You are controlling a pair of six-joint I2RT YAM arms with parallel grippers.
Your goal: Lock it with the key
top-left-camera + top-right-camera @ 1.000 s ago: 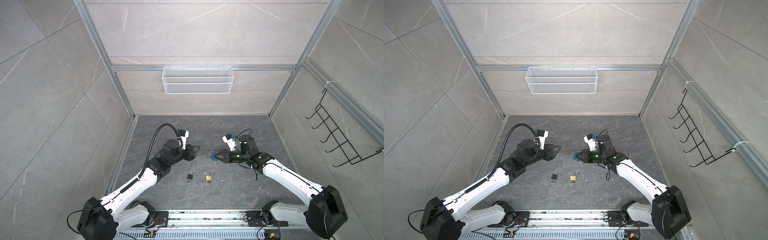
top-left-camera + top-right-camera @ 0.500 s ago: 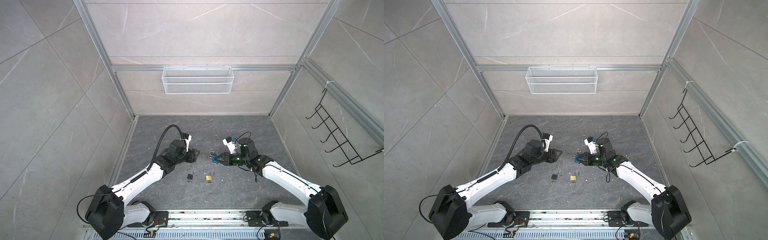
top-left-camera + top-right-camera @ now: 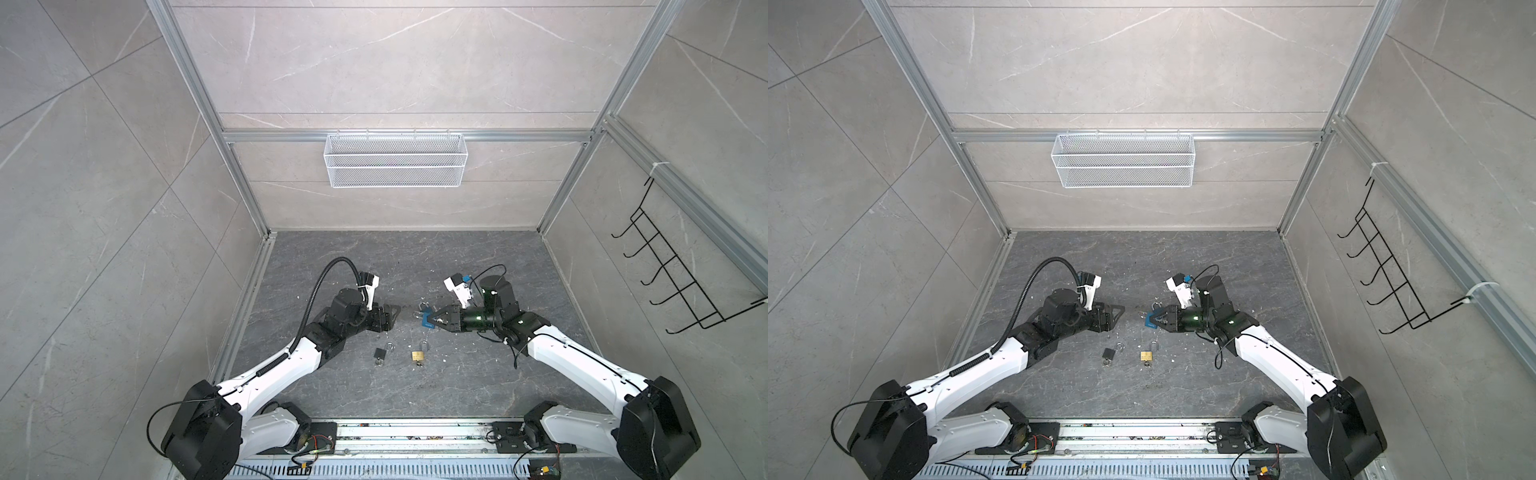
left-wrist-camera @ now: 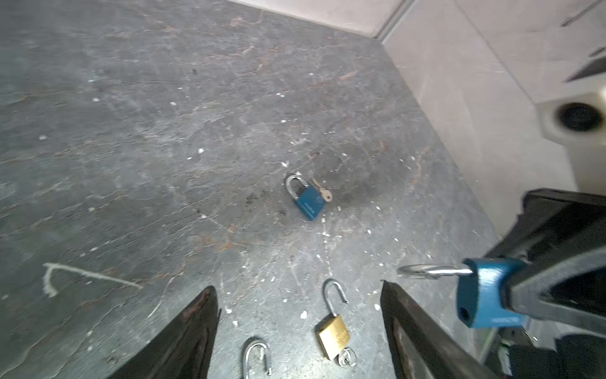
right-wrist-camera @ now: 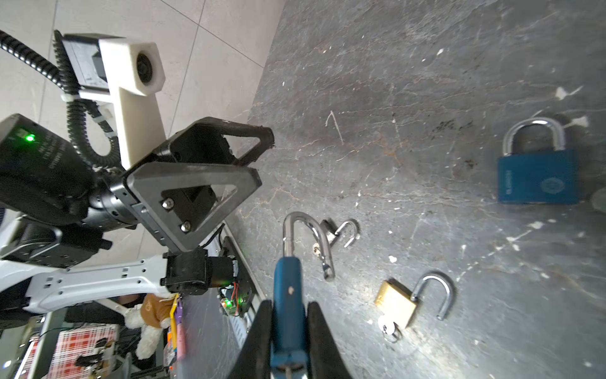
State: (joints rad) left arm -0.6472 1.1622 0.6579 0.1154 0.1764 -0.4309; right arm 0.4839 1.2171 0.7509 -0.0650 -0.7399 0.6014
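Blue padlock [image 5: 288, 295]: clamped by its flat sides in right gripper [image 3: 432, 322], held clear of the floor [image 3: 415, 257], shackle [image 5: 295, 229] standing open. Small, rigid, dense metal, probably slick; best gripped across the body. Left gripper [image 4: 296, 287] spread apart, empty, facing the shackle.

Nothing is being read with certainty anywhere. A line of small pale print and a round emblem are being shown on the face of the loose blue padlock [image 5: 537, 178], but the letters are being blurred past reading. Stamped lettering is being shown on the brass padlock [image 4: 333, 336], too small to be made out. White print is being shown below a green light [image 5: 30, 137] on the left arm's black housing [image 5: 42, 164], and it is likewise not being resolved.
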